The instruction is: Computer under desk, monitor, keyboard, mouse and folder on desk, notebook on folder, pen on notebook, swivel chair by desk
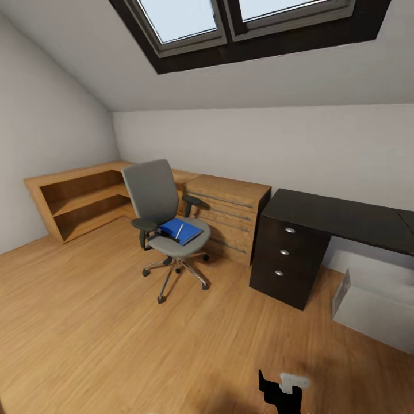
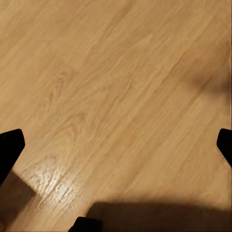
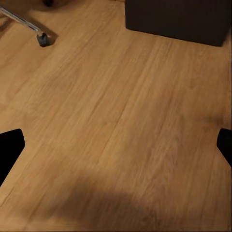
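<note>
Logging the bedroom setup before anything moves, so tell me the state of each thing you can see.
swivel chair: upright, away from the dark desk
blue folder: flat on the chair seat
pen: lying on the stack
dark desk: drawers shut
left gripper: open
right gripper: open

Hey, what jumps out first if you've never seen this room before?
The grey swivel chair stands out on the wooden floor, carrying a blue folder with a pen lying on top. To its right is a dark desk with three drawers, and a skylight overhead.
</note>
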